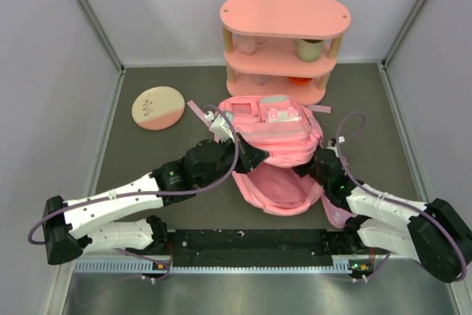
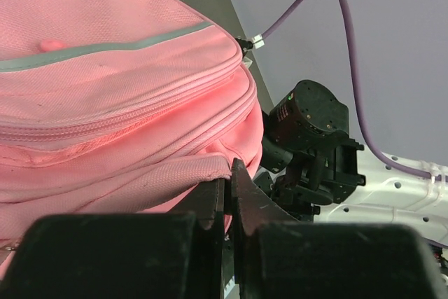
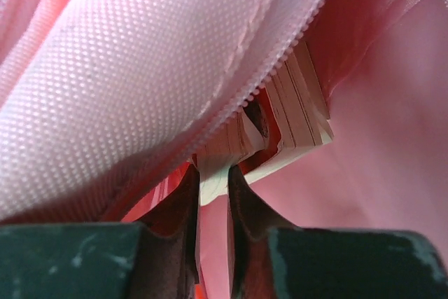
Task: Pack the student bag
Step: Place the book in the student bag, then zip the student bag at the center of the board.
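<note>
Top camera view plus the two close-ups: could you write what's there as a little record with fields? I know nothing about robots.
student bag: pink, lying mid-table, main compartment open toward the arms
left hand: shut on the fabric edge of the bag's opening
right hand: inside the opening, shut on a thin white edge, apparently of a book
behind the bag: pink three-tier shelf with a cup on its middle tier
left of the bag: round pink-and-cream disc, lying flat, untouched
</note>
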`<action>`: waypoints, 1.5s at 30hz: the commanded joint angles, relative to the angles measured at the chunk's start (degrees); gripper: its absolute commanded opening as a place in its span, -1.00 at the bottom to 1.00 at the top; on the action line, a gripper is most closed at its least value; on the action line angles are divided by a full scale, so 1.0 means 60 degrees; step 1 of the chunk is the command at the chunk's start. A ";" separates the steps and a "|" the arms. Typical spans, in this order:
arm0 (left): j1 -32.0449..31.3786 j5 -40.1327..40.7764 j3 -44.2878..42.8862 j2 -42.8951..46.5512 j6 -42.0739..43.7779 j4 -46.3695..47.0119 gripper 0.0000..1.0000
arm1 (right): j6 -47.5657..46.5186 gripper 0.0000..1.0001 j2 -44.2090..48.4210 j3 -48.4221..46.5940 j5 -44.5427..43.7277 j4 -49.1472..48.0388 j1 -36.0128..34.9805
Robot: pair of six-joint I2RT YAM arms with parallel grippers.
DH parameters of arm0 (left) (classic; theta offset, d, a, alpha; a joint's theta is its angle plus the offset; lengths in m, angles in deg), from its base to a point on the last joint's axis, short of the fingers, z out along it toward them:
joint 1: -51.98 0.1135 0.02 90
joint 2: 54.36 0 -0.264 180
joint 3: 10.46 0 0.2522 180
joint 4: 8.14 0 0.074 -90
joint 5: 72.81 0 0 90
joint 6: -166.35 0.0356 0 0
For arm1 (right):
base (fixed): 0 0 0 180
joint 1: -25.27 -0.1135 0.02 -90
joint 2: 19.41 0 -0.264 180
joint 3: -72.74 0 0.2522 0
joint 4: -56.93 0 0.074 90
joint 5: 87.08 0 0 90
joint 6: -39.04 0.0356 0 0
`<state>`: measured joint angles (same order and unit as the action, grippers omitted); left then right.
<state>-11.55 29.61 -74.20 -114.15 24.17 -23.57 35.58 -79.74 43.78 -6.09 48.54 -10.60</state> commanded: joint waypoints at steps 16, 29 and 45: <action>0.1285 0.0434 0.1810 0.2274 -0.0428 -0.0746 -1.00 | -0.2808 0.61 0.8675 0.0703 0.2029 0.6413 -0.0129; 0.0469 -0.1181 0.1870 0.2331 0.1065 -0.2323 0.93 | -0.4401 0.76 0.7514 -0.2151 -0.0458 1.0253 -0.0114; 0.0392 0.3085 0.1123 0.4401 0.1502 -0.5654 0.97 | -0.4814 0.98 0.5252 -0.2477 -0.0462 1.0154 -0.0129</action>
<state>-9.71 41.20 -66.42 -84.49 29.61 -55.59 8.00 -47.24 28.87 -10.84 112.47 -10.91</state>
